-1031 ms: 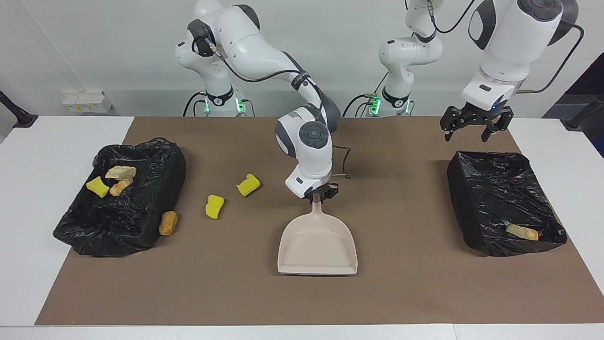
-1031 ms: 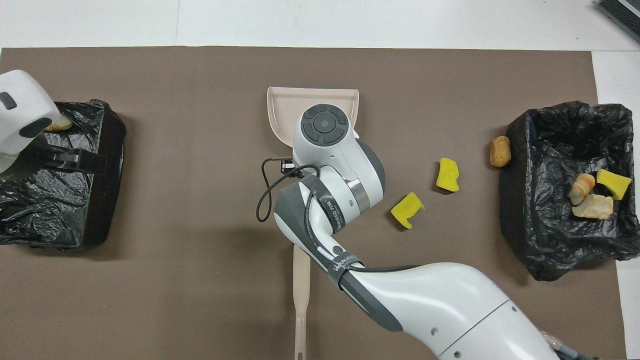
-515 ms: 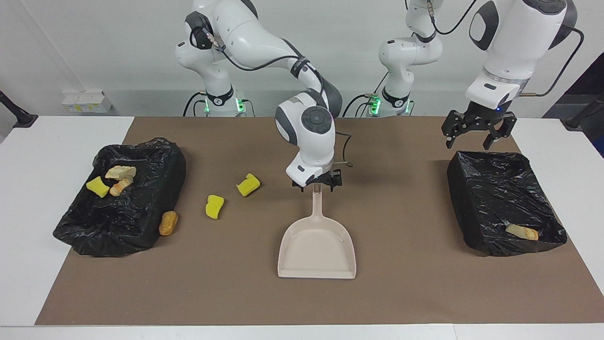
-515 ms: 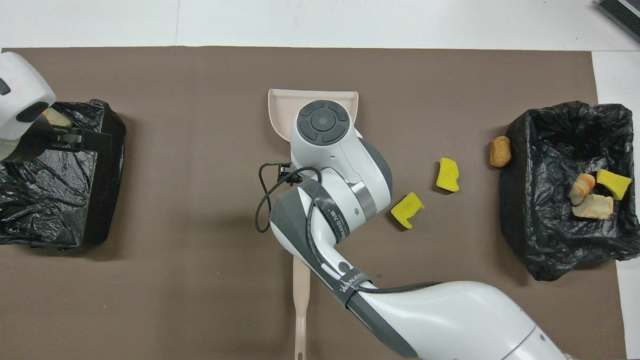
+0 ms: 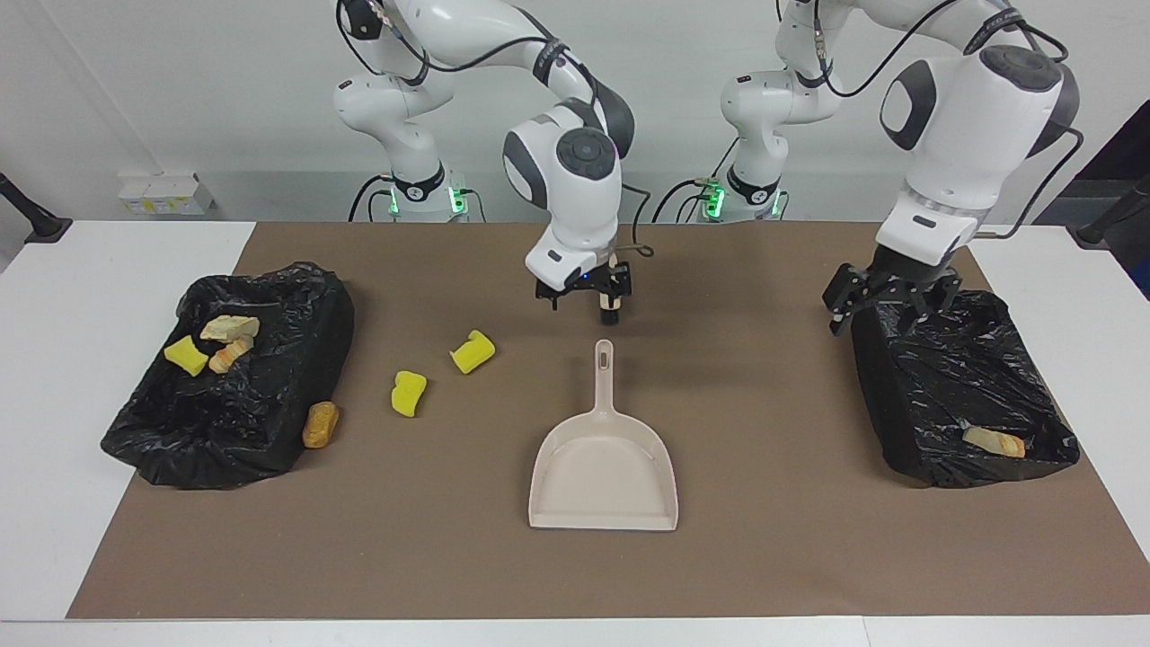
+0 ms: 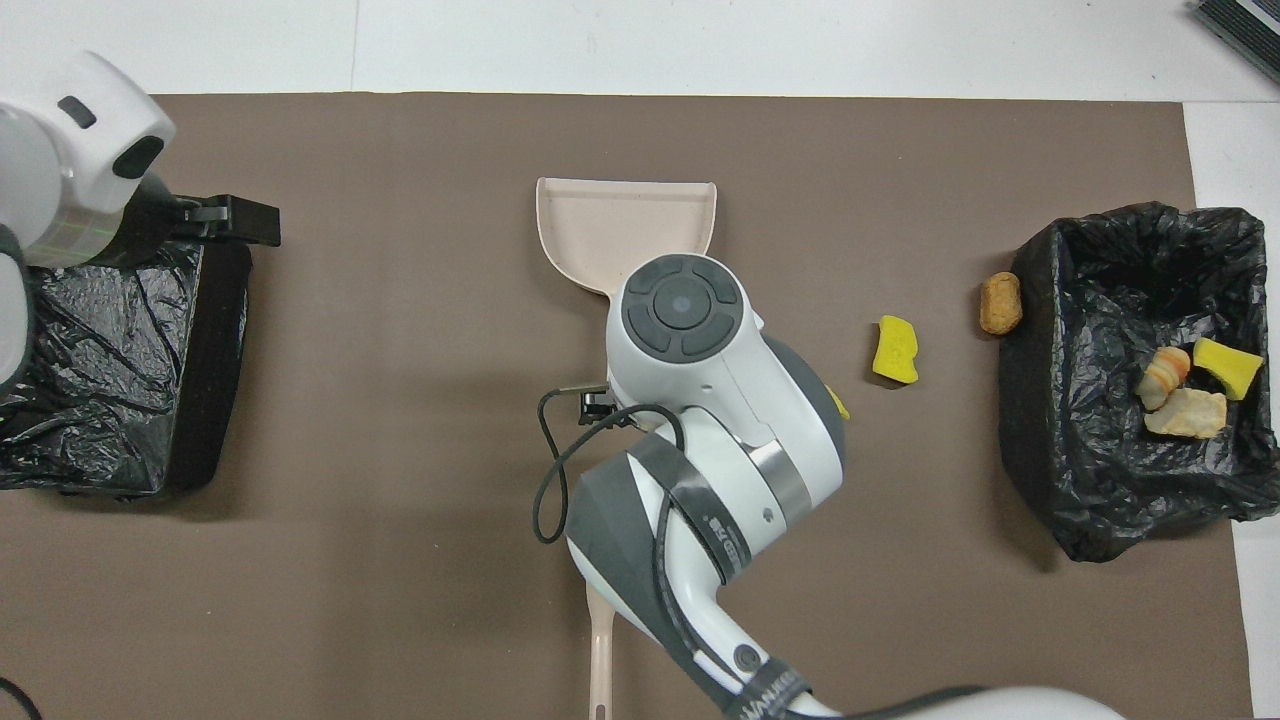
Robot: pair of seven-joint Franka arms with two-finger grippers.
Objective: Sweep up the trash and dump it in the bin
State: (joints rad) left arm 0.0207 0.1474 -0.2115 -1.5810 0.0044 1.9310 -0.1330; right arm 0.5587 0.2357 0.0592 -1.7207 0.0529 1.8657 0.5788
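Yellow sponge chunks [image 5: 409, 394] are lying loose, likely light and squashy. Right gripper [image 5: 584, 294] is hovering spread, empty, over dustpan [image 5: 603, 467]. Left gripper [image 5: 885, 295] is hanging open over bin [image 5: 961, 386].

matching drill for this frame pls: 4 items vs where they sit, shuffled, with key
Items
1. beige plastic dustpan
2. golden-brown bread-like lump
3. tan bread-like scrap
4. right gripper

Places
A. inside the black-lined bin at the left arm's end
B. in the air over the mat, above the dustpan's handle tip
C. flat on the mat mid-table, nothing gripping it
D. on the mat against the outer wall of the black-lined bin at the right arm's end

Pairs: 1-C, 2-D, 3-A, 4-B
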